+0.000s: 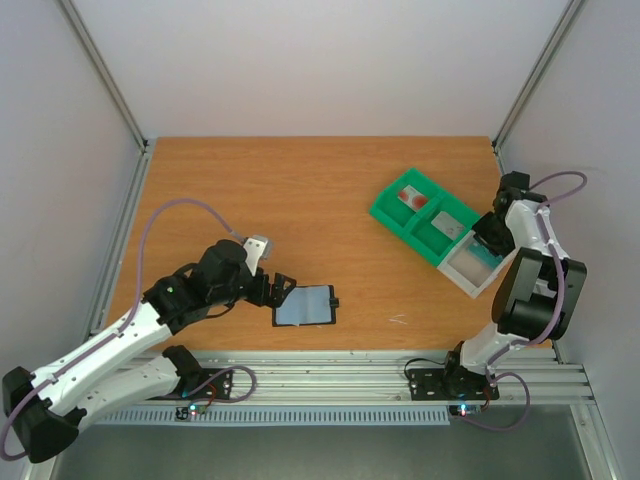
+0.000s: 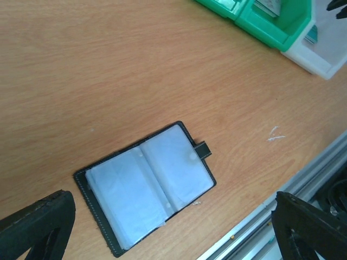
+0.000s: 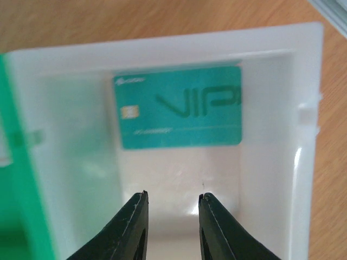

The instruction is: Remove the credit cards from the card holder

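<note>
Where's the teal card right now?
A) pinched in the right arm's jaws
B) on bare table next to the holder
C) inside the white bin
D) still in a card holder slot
C: the right wrist view shows the teal card inside the white bin, beyond the right gripper, whose jaws stand slightly apart with nothing between them.
</note>
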`<state>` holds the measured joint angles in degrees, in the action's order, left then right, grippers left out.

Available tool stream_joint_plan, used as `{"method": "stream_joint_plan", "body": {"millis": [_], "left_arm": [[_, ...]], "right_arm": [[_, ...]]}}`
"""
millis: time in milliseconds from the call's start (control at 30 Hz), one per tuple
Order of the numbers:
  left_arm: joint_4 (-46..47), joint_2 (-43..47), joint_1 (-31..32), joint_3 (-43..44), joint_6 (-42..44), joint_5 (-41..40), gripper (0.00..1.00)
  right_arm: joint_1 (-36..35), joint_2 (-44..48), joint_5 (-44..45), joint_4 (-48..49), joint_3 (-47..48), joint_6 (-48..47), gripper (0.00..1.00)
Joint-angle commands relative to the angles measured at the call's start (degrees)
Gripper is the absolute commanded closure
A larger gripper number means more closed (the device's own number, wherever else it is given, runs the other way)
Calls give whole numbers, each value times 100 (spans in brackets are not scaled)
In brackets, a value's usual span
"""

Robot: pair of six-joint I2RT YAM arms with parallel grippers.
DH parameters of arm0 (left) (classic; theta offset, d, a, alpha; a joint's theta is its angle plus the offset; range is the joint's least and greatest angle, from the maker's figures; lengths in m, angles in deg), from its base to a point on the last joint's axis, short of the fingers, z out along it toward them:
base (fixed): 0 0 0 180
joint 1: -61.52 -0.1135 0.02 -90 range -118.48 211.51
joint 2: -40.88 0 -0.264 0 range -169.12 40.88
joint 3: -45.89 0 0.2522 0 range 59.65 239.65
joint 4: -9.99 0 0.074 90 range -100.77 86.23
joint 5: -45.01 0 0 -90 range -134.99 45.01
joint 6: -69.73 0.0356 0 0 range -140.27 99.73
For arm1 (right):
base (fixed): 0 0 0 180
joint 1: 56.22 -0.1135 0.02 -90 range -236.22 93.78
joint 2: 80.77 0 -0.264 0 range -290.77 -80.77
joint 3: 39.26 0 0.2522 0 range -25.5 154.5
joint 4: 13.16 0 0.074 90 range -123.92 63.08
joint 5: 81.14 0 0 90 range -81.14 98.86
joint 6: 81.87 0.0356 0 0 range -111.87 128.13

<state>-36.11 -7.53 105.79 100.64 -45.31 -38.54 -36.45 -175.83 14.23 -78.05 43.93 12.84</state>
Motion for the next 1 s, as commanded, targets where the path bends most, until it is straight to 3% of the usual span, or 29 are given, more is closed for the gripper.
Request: {"method": "stream_joint_plan", "body": {"millis": [0,200,333,633,967], "left_arm": [[-386,94,-10,408,-7,-603,1],[-741,172,-12,321,-180,-1083,1],[-554,213,-15,19,-402,-921,1],[679,-495,-161,-725,-1334,77,23],[2139,-1261,-241,-1526,-2159,438,36]], "right_arm": [[-386,544,-288,-418,313,-43,71],[-1110,1053,-962,-517,266,-211,69],[-1550,1318,-1504,-389,51,-207,68],[-3064,1794,-2622,475,-912,270,66],[-4373,1525,-3200,1578,-1740,803,66]]}}
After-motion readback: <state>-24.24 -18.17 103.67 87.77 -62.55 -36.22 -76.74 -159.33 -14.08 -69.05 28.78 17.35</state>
